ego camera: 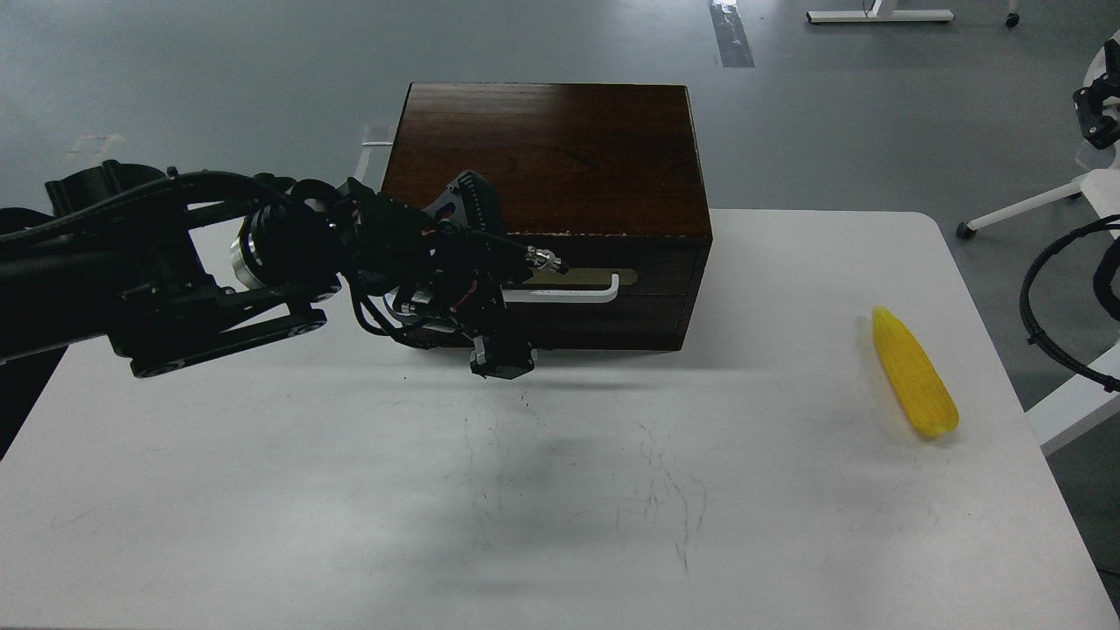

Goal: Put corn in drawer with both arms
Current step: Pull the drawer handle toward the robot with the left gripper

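The yellow corn (914,383) lies on the white table (560,490) near its right edge, far from both arms. The dark wooden box (551,149) stands at the back middle. Its drawer (665,262) is closed, with a white bar handle (573,294) on a brass plate. My left arm reaches in from the left. Its left gripper (502,360) hangs just in front of the box, at the handle's left end, pointing down; it is too dark to tell its fingers apart. My right arm shows only as black cable (1041,306) and a black end part (1099,118) at the right edge.
The plain dark panel (630,322) lies below the drawer. Faint scribble marks (665,490) cross the table's middle. White chair legs (1024,208) stand on the grey floor beyond the table's right side.
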